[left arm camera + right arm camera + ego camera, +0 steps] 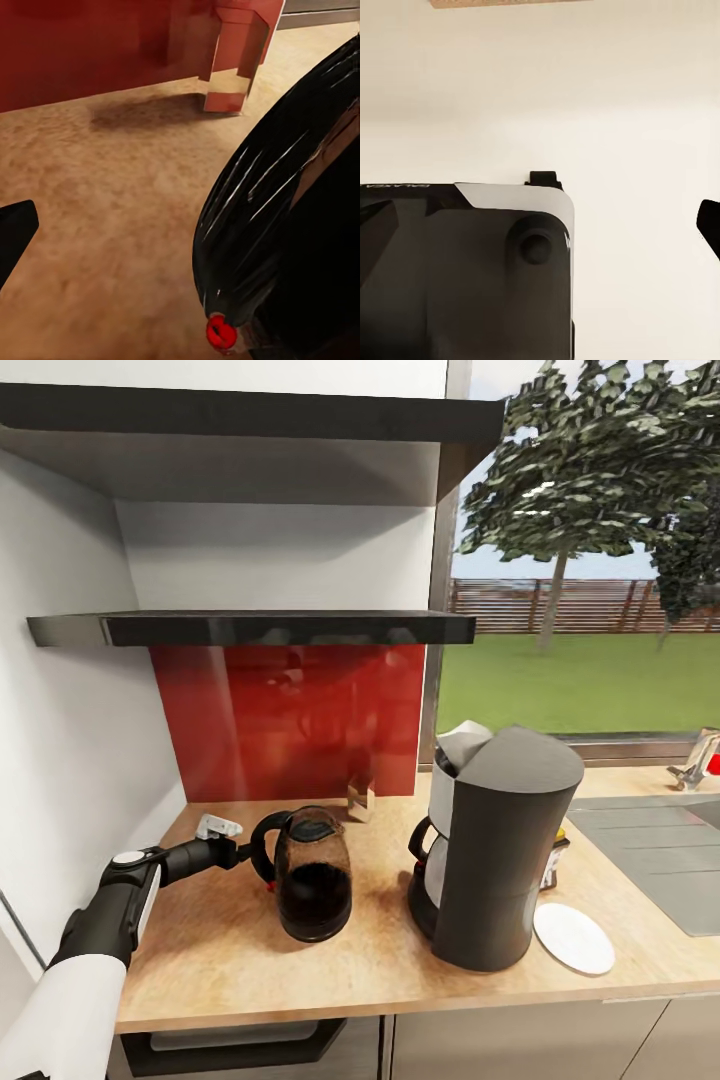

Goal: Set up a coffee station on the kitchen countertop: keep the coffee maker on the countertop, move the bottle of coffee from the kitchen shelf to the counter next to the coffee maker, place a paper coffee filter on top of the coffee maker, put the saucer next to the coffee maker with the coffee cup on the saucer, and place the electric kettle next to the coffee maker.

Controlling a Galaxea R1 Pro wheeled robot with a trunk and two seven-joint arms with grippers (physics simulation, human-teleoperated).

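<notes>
Kettle (312, 875) is sitting on the wood counter (230, 950), dark glass body w/ a black loop handle on its left side, and the left pincer (243, 850) is right up at that handle. From the head cam I can't rly tell if the pincer is touching the handle or just beside it, and can't tell if the fingers are apart or together either, since the tips are hidden against the handle. Left wrist cam is super close: the handle's glossy black curve (255, 217) sits just ahead of the pincer w/ a small red button (218, 332) at its base, one dark fingertip (11, 236) pokes in at the edge, well apart from the handle. Past the pincer, further along the counter, there's a small box-like thing (360, 798) by the red backsplash (290, 720), too blurry to say what it is. On the far side of the kettle from the pincer stands the coffee maker (500, 850), tall and dark grey, w/ a white paper filter (462, 745) sticking up at its top. White saucer (573, 937) lies flat just beyond the maker, near the counter's front edge. Right wrist cam has a dark rounded panel (465, 270) against a plain pale surface and a bit of dark fingertip (709, 221) at the edge; right pincer state, can't tell.
</notes>
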